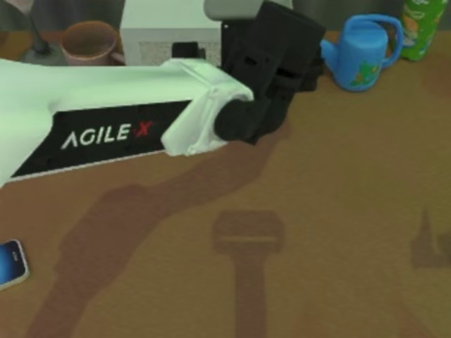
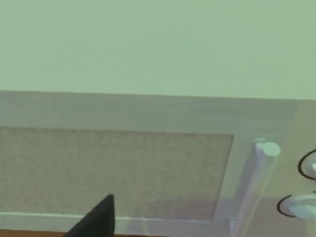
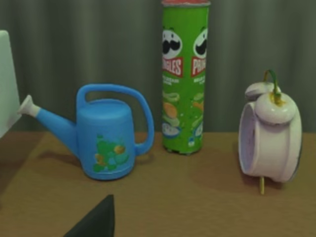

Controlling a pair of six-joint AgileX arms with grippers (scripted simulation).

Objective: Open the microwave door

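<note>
Pale white-green, the microwave [image 1: 169,32] stood at the tabletop's [image 1: 338,211] far edge with its door [image 2: 116,170] shut, the left gripper [image 1: 271,67] close against its front, while the right arm was out of the top view. Whether the left jaws were apart or together could not be told. From the microwave's front, the vertical handle bar [image 2: 256,190] lay beside the knobs [image 2: 303,205] and off to one side of the visible fingertip [image 2: 98,219], so a misaligned reach risked pressing the mesh window instead of hooking the bar.

My left arm [image 1: 106,120] reaching across the table [image 1: 338,211] to the microwave [image 1: 169,32] at the back, mug [image 1: 88,42] left of it, watering can [image 1: 363,53] right of it, crisp tube [image 1: 425,24] farther right, phone [image 1: 10,262] at the left edge.
</note>
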